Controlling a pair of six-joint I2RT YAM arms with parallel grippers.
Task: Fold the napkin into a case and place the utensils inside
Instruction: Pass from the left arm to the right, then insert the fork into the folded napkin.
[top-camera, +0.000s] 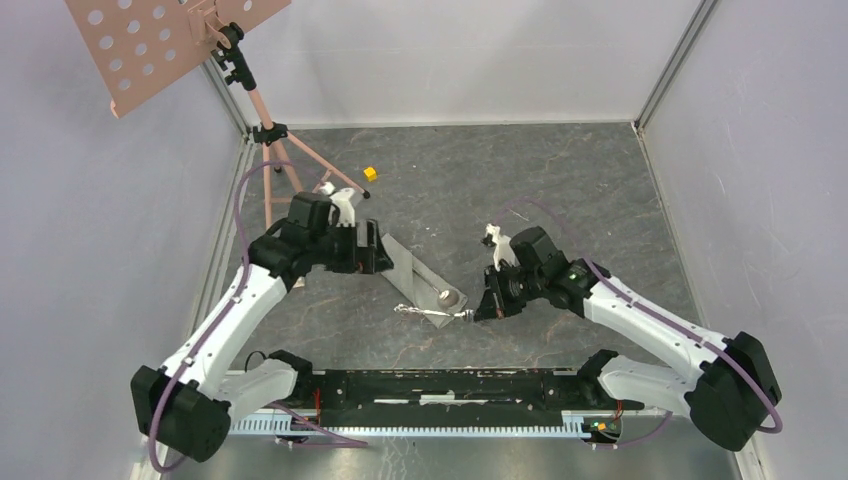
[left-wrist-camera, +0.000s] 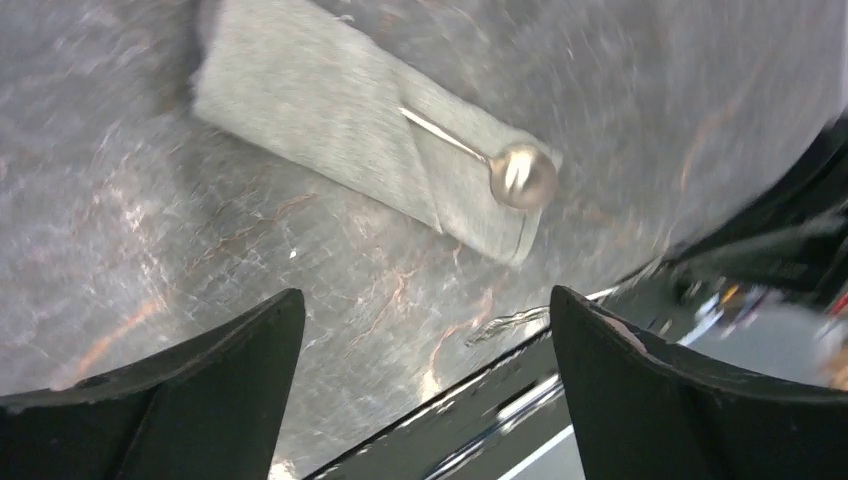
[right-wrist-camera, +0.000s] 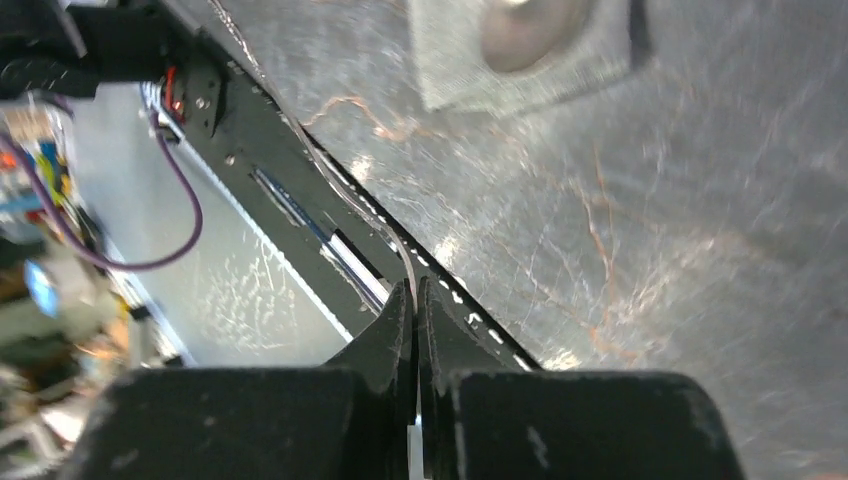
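Lying slantwise on the dark marbled tabletop (top-camera: 560, 200), the case (top-camera: 415, 272) is a long, narrow fold of grey-green cloth midway between the two arms. The far end is hidden under the left gripper (top-camera: 378, 250), which hangs above it. The spoon (top-camera: 447, 296) sits at the case's near end. Its round bowl rests on top of the cloth, and in the left wrist view the handle (left-wrist-camera: 445, 135) slips beneath a fold, so part of its length is out of sight. A second utensil (top-camera: 432, 314) is held in the air by the right gripper, just beside that near end. It is thin and glinting, and too small and blurred to tell what kind it is.

The left gripper (left-wrist-camera: 425, 295) stands wide apart, with nothing between its fingers and the case (left-wrist-camera: 330, 130) well clear of them. The right gripper (right-wrist-camera: 415, 290) is pressed fully together. From above, its tip (top-camera: 487, 305) meets the right end of the second utensil. It pinches that end, and its own wrist view shows only a thin pale line running away from the fingertips. That view also cuts off the case (right-wrist-camera: 455, 70) and the spoon bowl (right-wrist-camera: 525, 30) at its top edge.

A yellow cube (top-camera: 370, 173) sits well apart, by the foot of a pink stand (top-camera: 150, 40).
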